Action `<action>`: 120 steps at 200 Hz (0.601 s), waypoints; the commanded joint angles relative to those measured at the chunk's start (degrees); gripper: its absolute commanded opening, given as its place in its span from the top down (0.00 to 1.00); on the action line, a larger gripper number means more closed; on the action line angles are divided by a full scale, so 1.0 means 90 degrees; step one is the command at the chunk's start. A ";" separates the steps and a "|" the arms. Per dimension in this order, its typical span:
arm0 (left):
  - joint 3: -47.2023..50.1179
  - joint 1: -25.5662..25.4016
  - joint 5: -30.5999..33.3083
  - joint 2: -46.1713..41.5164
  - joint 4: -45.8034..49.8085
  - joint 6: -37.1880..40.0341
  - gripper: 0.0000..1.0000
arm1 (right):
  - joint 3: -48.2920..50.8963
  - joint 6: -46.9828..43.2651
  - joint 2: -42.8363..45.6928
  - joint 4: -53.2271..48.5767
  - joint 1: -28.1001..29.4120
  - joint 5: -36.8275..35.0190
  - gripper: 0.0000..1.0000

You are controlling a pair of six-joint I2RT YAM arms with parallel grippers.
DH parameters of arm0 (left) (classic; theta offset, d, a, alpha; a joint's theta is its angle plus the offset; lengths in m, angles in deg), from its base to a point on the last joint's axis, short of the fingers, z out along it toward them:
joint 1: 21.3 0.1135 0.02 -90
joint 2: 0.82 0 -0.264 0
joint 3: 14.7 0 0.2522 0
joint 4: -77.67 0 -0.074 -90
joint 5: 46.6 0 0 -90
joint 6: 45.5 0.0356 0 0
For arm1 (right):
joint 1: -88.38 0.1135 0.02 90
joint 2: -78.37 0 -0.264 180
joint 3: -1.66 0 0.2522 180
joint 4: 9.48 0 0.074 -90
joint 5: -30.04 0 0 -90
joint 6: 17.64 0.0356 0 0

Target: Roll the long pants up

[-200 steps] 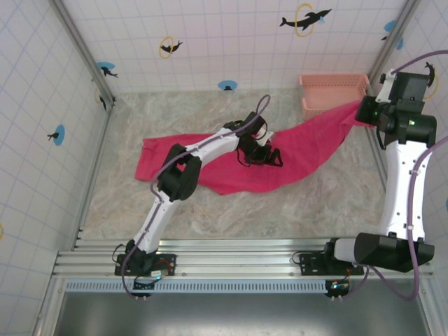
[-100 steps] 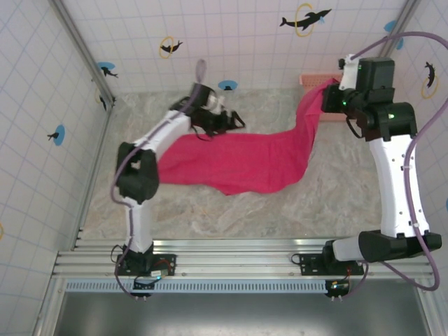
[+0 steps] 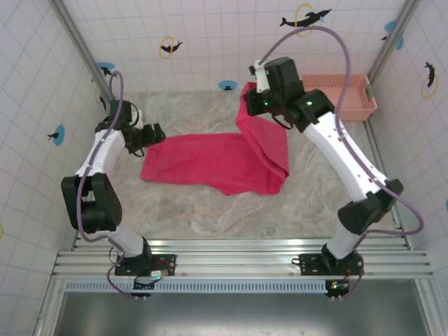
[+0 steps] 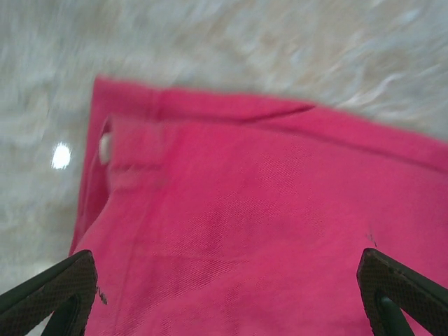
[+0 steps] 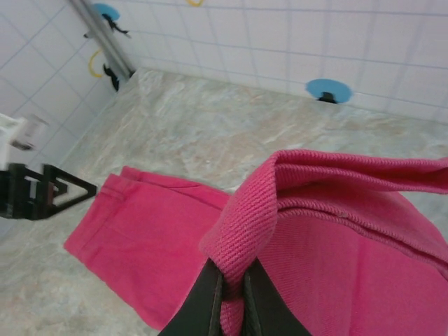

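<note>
Long pants (image 3: 210, 164), one pair in plain magenta-red soft cloth, lie across the middle of the marbled grey-beige table (image 3: 210, 217), and I count one garment, one basket and two arms in the cell. From the top camera I see the left half of the pants spread flat, while the right end is lifted off the table and doubled back over the flat part, so a thick fold runs down the right side. My right gripper (image 3: 252, 91) holds that raised end at the far centre of the table, above the far edge of the cloth. On the right wrist camera its two dark fingers (image 5: 210, 301) are pinched together on a bunched, ribbed edge of the pants (image 5: 161, 238), with cloth draping away on both sides of the right gripper (image 5: 232, 280). My left gripper (image 3: 150, 134) sits at the far left, just beside the left end of the pants, with its jaws spread wide and nothing between them. The left wrist camera is blurred, but both dark fingertips (image 4: 63, 280) show at the bottom corners of the view, well apart, with the left gripper (image 4: 224, 283) looking down on a flat corner of the pants (image 4: 266, 224) and a seam band along its left edge; I cannot tell whether the tips touch the fabric. The single salmon-pink slotted plastic basket (image 3: 350, 94) stands in the far right corner, apart from the pants.
</note>
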 commanded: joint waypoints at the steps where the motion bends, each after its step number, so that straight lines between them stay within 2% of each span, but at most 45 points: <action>1: 0.0377 0.0389 -0.0437 0.0091 -0.0265 -0.0130 0.02 | -0.0816 0.0107 -0.0572 0.0596 0.0364 0.0118 1.00; 10: 0.0491 0.0484 -0.0565 0.0100 -0.0399 -0.0196 0.02 | -0.1050 0.0119 -0.0908 0.0637 0.0509 0.0197 1.00; 49: 0.0439 0.0756 -0.0339 0.0087 -0.0173 0.0012 0.03 | -0.2086 0.0277 -0.2164 0.0534 0.0913 0.0410 1.00; 87: 0.0443 0.1151 -0.0456 0.0145 -0.0211 -0.0044 0.03 | -0.2181 0.0491 -0.2895 0.0704 0.1235 0.0694 1.00; 120: 0.0349 0.1258 -0.0612 0.0304 -0.0204 -0.0059 0.02 | -0.2350 0.0714 -0.3494 0.0956 0.1518 0.1025 1.00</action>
